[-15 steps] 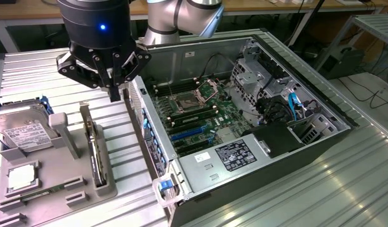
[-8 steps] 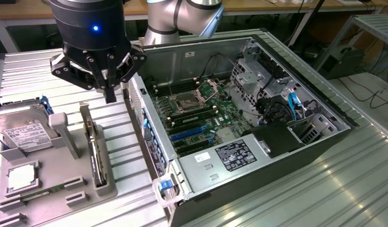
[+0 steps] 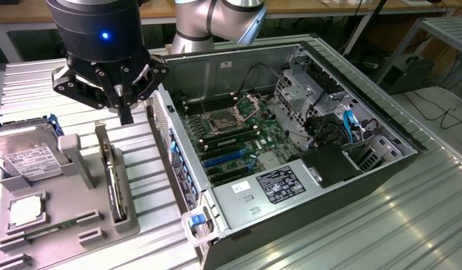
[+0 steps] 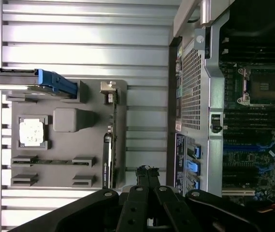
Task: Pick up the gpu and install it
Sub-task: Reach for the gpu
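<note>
The gpu [image 3: 111,171] stands on its edge in a slot of the grey holder plate [image 3: 62,222], thin and dark, with its silvery bracket at the far end. In the wrist view the gpu [image 4: 109,147] shows edge-on as a narrow dark strip. My gripper [image 3: 125,117] hangs above the table between the holder plate and the open computer case [image 3: 291,140], alongside the card. Its fingers are shut together with nothing between them. The gripper [image 4: 147,170] sits slightly to the case side of the card.
A silver hard drive [image 3: 24,152] with blue rails leans in the holder plate. A processor chip [image 3: 24,211] and a memory stick [image 3: 46,229] lie there too. The case lies open on its side, showing the motherboard [image 3: 231,132] with blue slots [image 3: 224,161].
</note>
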Tool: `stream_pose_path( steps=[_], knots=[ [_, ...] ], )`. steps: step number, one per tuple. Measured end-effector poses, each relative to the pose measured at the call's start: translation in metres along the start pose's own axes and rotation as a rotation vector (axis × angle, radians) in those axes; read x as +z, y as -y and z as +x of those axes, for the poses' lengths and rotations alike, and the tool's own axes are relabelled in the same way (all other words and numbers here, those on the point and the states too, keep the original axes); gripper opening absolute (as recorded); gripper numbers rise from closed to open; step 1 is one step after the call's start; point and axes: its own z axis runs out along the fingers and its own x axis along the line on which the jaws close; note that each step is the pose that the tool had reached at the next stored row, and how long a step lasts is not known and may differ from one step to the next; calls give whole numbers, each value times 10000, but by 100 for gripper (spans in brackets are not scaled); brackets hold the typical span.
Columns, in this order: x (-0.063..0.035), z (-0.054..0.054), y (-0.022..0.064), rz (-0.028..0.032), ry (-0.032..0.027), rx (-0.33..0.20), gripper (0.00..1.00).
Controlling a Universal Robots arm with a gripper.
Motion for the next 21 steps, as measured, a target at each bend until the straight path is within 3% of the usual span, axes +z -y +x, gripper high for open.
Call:
stream_pose_path(
  steps=[21],
  knots=[
    [-8,228,47,0,0,1,11]
  ],
)
